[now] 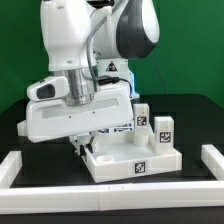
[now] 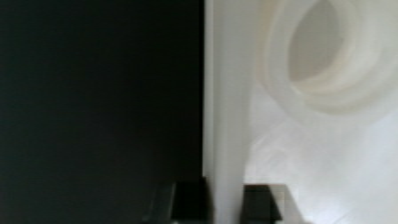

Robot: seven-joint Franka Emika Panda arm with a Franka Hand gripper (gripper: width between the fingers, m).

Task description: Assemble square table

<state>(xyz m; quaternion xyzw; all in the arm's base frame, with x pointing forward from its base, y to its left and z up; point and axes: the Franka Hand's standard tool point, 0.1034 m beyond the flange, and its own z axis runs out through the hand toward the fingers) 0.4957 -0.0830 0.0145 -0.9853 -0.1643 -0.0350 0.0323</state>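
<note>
The white square table top (image 1: 135,160) lies on the black table with its raised rim up and a tag on its front wall. My gripper (image 1: 80,145) is down at the top's edge on the exterior view's left. In the wrist view the gripper (image 2: 224,200) straddles the top's rim wall (image 2: 221,100), with one dark fingertip (image 2: 187,200) outside and the other inside, both touching it. A round corner socket (image 2: 329,60) shows inside the top. Two white legs (image 1: 142,120) (image 1: 163,127) with tags stand on the top, at its back. The other legs are hidden but for one end on the exterior view's left, past the gripper's hand.
Long white barrier strips run along the front (image 1: 110,200), the exterior view's left (image 1: 10,170) and the exterior view's right (image 1: 213,160). The arm's body covers the table's back left. A green wall stands behind.
</note>
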